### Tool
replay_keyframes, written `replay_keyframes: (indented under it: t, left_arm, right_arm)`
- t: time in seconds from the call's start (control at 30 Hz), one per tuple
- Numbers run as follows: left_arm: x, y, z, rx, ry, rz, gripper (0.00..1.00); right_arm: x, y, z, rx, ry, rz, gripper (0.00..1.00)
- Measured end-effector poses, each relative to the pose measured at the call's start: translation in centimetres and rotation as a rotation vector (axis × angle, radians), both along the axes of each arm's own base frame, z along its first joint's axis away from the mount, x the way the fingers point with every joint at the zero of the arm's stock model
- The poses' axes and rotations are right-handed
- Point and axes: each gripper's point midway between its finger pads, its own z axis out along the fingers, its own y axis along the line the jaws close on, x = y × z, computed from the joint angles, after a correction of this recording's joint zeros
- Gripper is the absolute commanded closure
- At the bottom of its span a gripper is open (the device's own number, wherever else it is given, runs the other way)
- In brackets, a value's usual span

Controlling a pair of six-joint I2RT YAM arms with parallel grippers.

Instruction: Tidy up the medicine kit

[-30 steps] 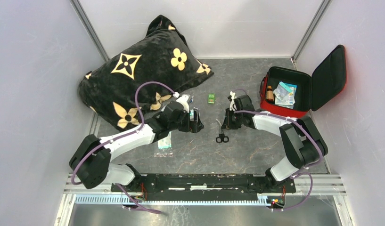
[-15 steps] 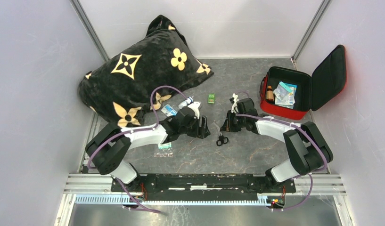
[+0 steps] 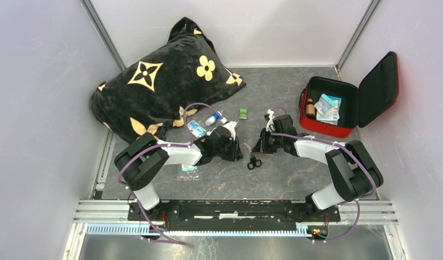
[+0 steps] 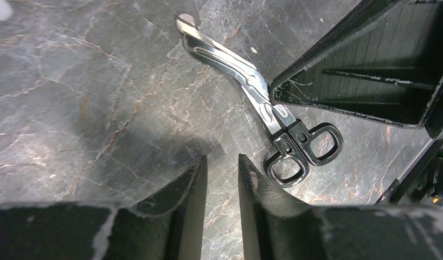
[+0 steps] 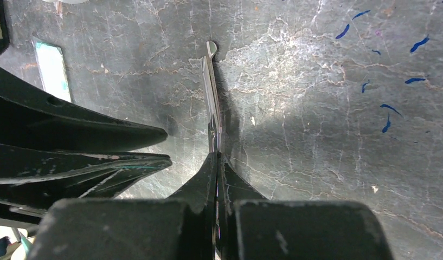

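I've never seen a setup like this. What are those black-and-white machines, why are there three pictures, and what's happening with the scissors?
Those are two robot arms bolted at the near edge of a table, each ending in a two-finger gripper. The wide picture comes from a fixed camera overhead. The other two come from a small camera on each wrist, looking past that arm's own fingers. On the table are a black flowered pillow, a small bottle, a green box, some packets and an open red medicine kit holding a brown bottle and flat packs. The right gripper is shut on the scissors. The left gripper, close by, holds nothing.
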Motion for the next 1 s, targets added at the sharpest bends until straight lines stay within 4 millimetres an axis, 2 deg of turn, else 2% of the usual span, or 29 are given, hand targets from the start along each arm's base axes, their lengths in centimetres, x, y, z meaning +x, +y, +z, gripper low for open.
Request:
replay_keyframes:
  t: [0.17,0.4,0.7,1.0]
  left_arm:
    - [-0.4,-1.1,-0.5,-0.008,0.01,-0.028,0.84]
    - [-0.1,-2.7,-0.9,-0.034,0.004,-0.052,0.98]
    - [0.1,-3.5,-0.9,-0.058,-0.004,-0.065,0.98]
    - [0.3,-3.7,-0.9,-0.065,-0.007,-0.068,0.98]
  right_arm:
    - [-0.3,0.1,0.0,0.012,0.005,0.003,1.0]
    - [-0.7,0.4,0.0,0.039,0.011,0.011,1.0]
    - [-1.2,0.3,-0.4,0.052,0.018,0.014,1.0]
    - [-1.3,0.1,-0.6,0.049,0.017,0.014,0.89]
